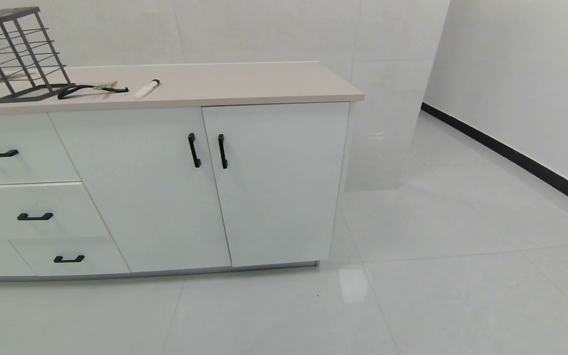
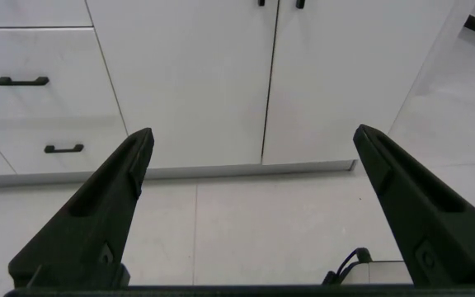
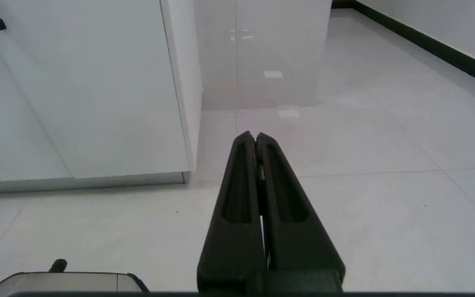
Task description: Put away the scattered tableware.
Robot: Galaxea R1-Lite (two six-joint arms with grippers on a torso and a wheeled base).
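Left half of head view: white two-door cabinet with black bar handles (image 1: pixel 165 187), topped by beige smooth countertop (image 1: pixel 244 81). Upper left corner: dark metal wire rack (image 1: pixel 17 54), upright on that top. Just right of rack base, lying flat: black curved-handled utensil (image 1: pixel 84 89) meeting a wooden-handled tool (image 1: pixel 105 85); slightly apart, further right, white-handled utensil (image 1: pixel 147 88). Left gripper (image 2: pixel 254 136) spread wide, empty, low before cabinet base. Right gripper (image 3: pixel 256 140) pressed together, empty, over grey floor tiles (image 3: pixel 402 190). Judged step: approach. Recommended: square up to the counter's left end, raise arms above the top, part right claw before picking, take the isolated white piece first
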